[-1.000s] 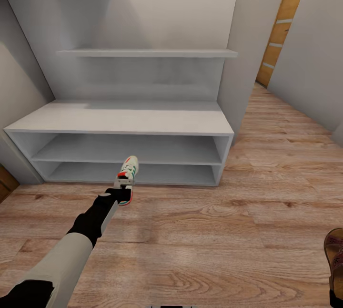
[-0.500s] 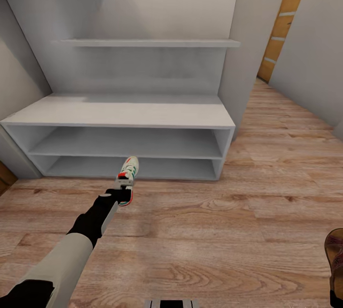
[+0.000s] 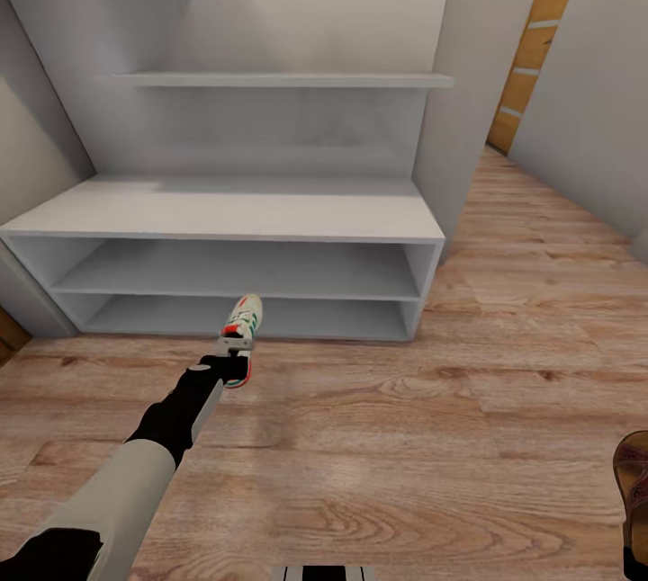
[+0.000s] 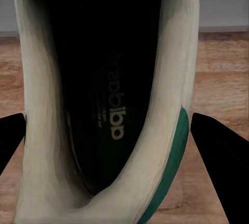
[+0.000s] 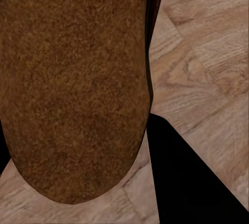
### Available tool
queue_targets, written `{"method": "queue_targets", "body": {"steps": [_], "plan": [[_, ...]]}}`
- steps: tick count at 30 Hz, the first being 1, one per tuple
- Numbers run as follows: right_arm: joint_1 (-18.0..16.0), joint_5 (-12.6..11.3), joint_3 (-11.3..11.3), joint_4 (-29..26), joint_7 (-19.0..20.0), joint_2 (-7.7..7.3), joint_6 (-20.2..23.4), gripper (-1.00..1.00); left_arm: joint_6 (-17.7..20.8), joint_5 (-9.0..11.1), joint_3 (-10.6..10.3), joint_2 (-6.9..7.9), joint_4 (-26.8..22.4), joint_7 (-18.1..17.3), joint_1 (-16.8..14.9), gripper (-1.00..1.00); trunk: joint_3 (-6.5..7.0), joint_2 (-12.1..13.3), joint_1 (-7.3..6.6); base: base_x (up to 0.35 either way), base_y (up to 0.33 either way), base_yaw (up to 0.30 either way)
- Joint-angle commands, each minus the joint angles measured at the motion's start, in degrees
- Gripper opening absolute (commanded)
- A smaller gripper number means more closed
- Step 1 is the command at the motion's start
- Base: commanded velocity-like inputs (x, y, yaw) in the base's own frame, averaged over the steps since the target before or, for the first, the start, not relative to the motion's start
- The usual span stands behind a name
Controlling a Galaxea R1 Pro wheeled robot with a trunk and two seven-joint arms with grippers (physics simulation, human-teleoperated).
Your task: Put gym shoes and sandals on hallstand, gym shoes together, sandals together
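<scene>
Wood-plank corridor floor (image 3: 468,437) runs up to the pale hallstand (image 3: 234,219), its shelves all bare. One gym shoe (image 3: 241,322) hangs clamped in the left pincer (image 3: 236,349) just short of the lower shelves, so I'd say it needs carrying forward and setting inside. A brown sandal (image 3: 633,482) rides at the near right, seemingly in the right pincer, whose closure I cannot tell.

– How's the left arm (image 3: 135,473) held?
– Stretched forward and low, its gripper (image 3: 236,356) clamped on a shoe (image 3: 243,325) whose toe points away from it. The black fingers (image 4: 220,156) sit either side of the shoe.
– And the right gripper?
– A sandal (image 5: 72,83) lies close against one dark finger (image 5: 187,177); whether it's gripping, I can't tell.
</scene>
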Motion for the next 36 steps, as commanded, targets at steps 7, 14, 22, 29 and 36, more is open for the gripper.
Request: {"method": "queue_targets", "body": {"steps": [7,14,22,29,36], "plan": [[-0.08,0.36,-0.38,0.04,0.43,0.03,-0.2,-1.0,0.31,0.08,-0.28,0.0,-0.1,0.37,-0.04,-1.0,-0.04,-0.02,0.0,0.211,-0.142,0.0],[-0.08,0.36,-0.38,0.04,0.43,0.03,-0.2,-1.0,0.31,0.08,-0.26,-0.02,-0.1,0.39,-0.05,-1.0,-0.04,-0.02,0.0,0.257,-0.168,0.0],[-0.08,0.36,-0.38,0.04,0.43,0.03,-0.2,-1.0,0.31,0.08,-0.22,0.02,-0.15,0.39,-0.04,-1.0,-0.04,-0.02,0.0,0.318,-0.062,0.0],[-0.08,0.36,-0.38,0.04,0.43,0.03,-0.2,-1.0,0.31,0.08,-0.22,0.02,-0.14,0.39,-0.04,-1.0,-0.04,-0.02,0.0,0.336,-0.002,0.0],[-0.08,0.36,-0.38,0.04,0.43,0.03,-0.2,-1.0,0.31,0.08,-0.27,0.03,-0.11,0.39,-0.02,-1.0,-0.04,-0.02,0.0,0.336,0.0,0.0]]}}
